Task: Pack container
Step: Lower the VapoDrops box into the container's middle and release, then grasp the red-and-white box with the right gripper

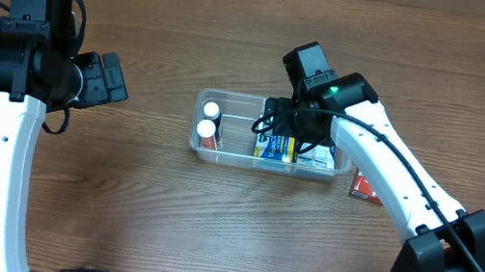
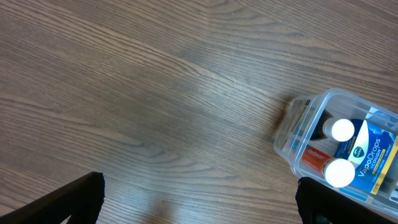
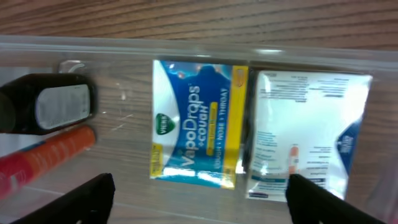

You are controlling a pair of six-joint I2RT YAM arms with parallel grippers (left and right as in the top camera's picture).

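Clear rectangular plastic container point(image 1: 238, 114) at centre of wooden surface point(image 1: 132, 216), partly packed: two white-capped bottles point(image 1: 207, 130), blue-yellow packet point(image 1: 274, 148), white packet point(image 1: 321, 156). Red box point(image 1: 368, 188) outside at 3 o'clock, judged remaining. Right hand point(image 3: 200, 202) above container, spread apart, empty. Left hand point(image 2: 202, 205) at 9 o'clock, likewise apart.

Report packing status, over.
Left gripper open, empty. Right gripper open over container. Inside: two bottles, VapoDrops packet, white packet. Red box outside, beside it.
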